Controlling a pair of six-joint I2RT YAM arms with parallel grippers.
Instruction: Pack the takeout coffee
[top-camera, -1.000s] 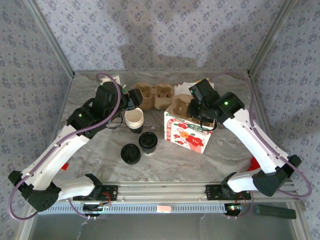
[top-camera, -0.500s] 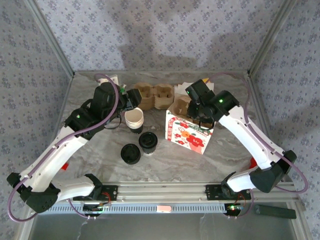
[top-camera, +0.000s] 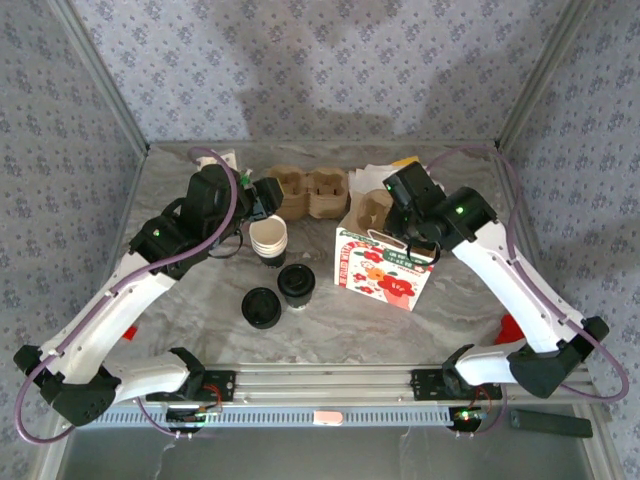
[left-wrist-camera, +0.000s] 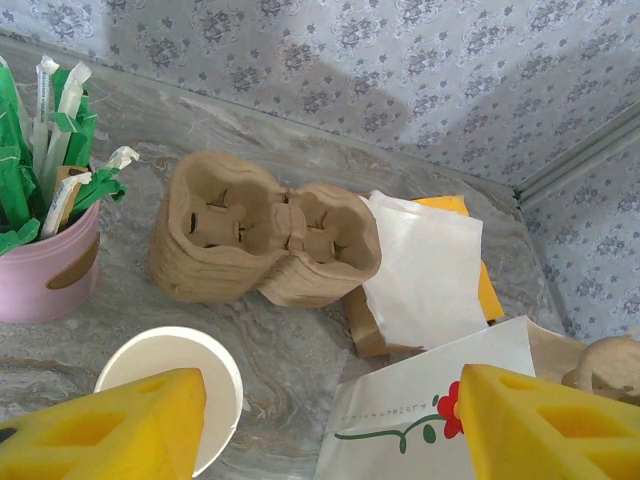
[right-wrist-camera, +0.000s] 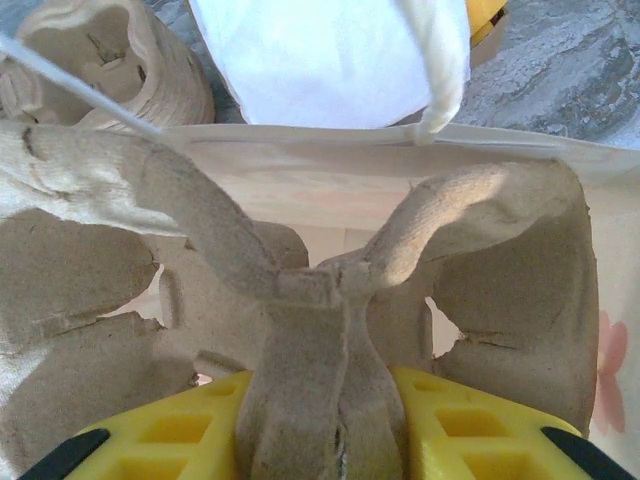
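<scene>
Top view: the takeout coffee (top-camera: 297, 283) stands upright left of the red-flowered paper bag (top-camera: 383, 272), near it but not touching. Left wrist view: the left gripper (left-wrist-camera: 325, 425) gapes wide and empty to the left of the bag; the bag's small print is unreadable. Right wrist view: the right gripper (right-wrist-camera: 325, 435) pinches the centre rib of the pulp cup carrier (right-wrist-camera: 300, 285) sitting in the bag.

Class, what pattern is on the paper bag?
Red flowers on white; paper bag clearest in top external view.
</scene>
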